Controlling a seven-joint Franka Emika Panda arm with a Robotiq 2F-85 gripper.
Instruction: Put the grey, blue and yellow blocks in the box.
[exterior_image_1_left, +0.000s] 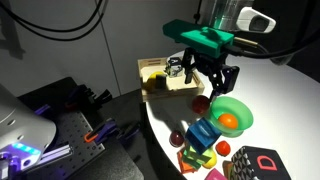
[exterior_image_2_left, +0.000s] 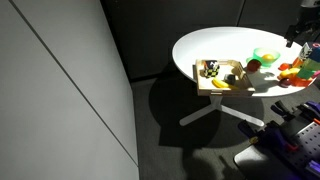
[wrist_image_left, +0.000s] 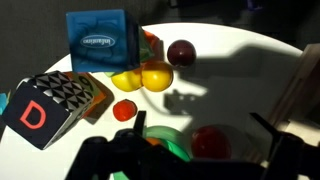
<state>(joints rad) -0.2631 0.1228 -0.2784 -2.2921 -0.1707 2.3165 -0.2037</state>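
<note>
— Your jaws hung wide apart and empty above the counter (exterior_image_1_left: 283, 97).
— Your blue block (wrist_image_left: 98, 40) lay ahead of them, untouched, outside the box (exterior_image_1_left: 148, 66).

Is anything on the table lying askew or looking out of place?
The box sits at the very edge of the table, one corner seeming to overhang. The blue block leans tilted on other toys. Nothing looks spilled or broken.
</note>
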